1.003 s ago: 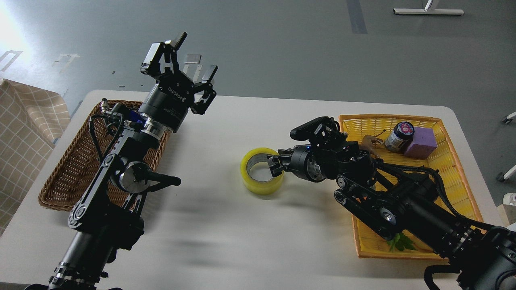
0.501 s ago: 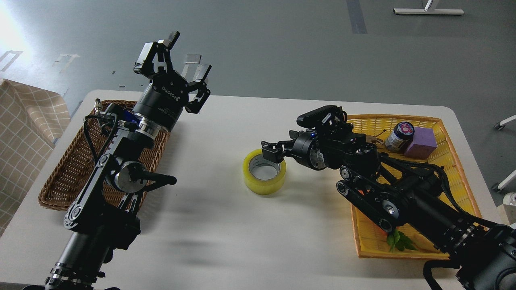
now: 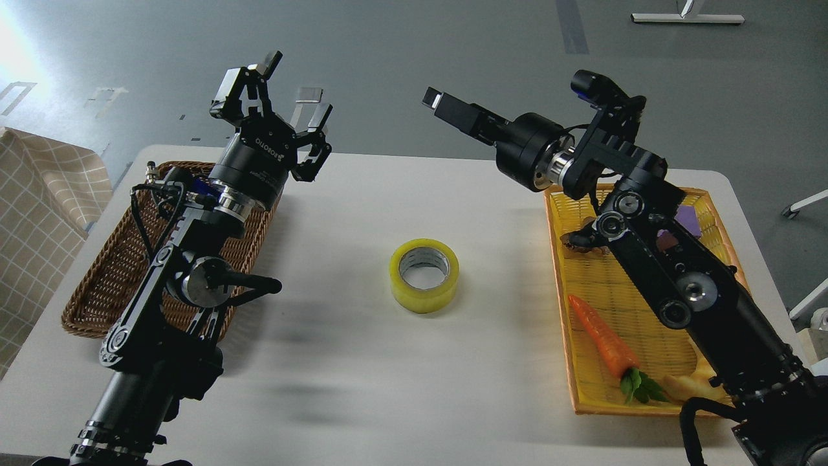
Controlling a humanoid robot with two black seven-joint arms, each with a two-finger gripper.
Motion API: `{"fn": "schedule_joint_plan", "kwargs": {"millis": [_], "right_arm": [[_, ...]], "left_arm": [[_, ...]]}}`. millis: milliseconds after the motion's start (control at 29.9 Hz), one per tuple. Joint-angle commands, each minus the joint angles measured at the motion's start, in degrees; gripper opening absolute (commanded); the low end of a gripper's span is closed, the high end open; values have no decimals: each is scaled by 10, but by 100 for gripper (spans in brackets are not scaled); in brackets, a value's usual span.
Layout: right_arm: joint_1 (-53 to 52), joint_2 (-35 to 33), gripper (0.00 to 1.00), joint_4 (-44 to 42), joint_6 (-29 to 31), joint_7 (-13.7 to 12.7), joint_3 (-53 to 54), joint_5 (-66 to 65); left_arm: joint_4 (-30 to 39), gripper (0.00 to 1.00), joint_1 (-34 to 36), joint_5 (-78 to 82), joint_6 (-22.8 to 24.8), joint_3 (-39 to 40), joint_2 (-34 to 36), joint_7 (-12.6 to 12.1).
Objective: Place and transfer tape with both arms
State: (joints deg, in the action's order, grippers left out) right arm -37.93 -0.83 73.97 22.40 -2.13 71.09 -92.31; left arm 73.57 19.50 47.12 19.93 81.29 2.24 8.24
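Note:
The tape (image 3: 424, 275), a wide yellow roll with a grey core, lies flat on its side in the middle of the white table, with nothing touching it. My left gripper (image 3: 281, 94) is open and empty, raised above the table's back left and pointing up. My right gripper (image 3: 435, 102) is raised high above the table's back, up and to the right of the tape. It points up-left and shows side-on, so its two fingers cannot be told apart. Nothing shows in it.
A brown wicker basket (image 3: 90, 285) sits at the left under my left arm. A yellow basket (image 3: 582, 388) at the right holds a carrot (image 3: 601, 336), a purple block (image 3: 691, 220) and small toys, partly hidden by my right arm.
My right gripper let go of the tape and rose up and back, away from it. The tape stays flat on the table. My left gripper shifted slightly left.

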Motion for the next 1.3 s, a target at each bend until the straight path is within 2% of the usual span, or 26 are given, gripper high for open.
{"fn": "schedule_joint_plan", "kwargs": {"millis": [0, 134, 501, 535, 602, 669, 869, 936, 1070, 1103, 1136, 1170, 1270], "right_arm": [[34, -16, 100, 31, 7, 0, 62, 128], [58, -45, 100, 34, 5, 0, 112, 284], [129, -39, 100, 50, 6, 0, 200, 447], [131, -39, 100, 50, 7, 0, 202, 455], [137, -39, 100, 57, 9, 0, 203, 465], [137, -39, 100, 58, 9, 0, 204, 465], [137, -36, 100, 58, 9, 0, 203, 465], [138, -37, 100, 59, 9, 0, 203, 465], [139, -40, 100, 58, 9, -2, 199, 465], [139, -40, 100, 58, 9, -2, 199, 465], [141, -42, 100, 57, 9, -4, 199, 464], [144, -43, 100, 57, 10, -5, 200, 464], [144, -44, 100, 56, 11, -6, 200, 464]], "left_arm": [[-1, 98, 1, 2, 2, -3, 0, 1], [-1, 98, 3, 2, -2, -2, -6, 8], [20, 98, -2, 3, -32, -1, -11, 28], [20, 98, -2, 3, -32, -1, -12, 33], [21, 98, -4, 7, -32, -2, -21, 62], [23, 98, -5, 8, -32, -1, -22, 74], [50, 98, -9, 10, -35, -1, -22, 78], [54, 98, -10, 31, -45, -2, -22, 78], [80, 98, -3, 185, -112, -21, -13, 83], [80, 98, -3, 185, -112, -21, -13, 83], [89, 98, -1, 244, -139, -32, -5, 82], [97, 98, -1, 299, -165, -44, 9, 79], [130, 98, -3, 386, -189, -102, 44, 62]]}}
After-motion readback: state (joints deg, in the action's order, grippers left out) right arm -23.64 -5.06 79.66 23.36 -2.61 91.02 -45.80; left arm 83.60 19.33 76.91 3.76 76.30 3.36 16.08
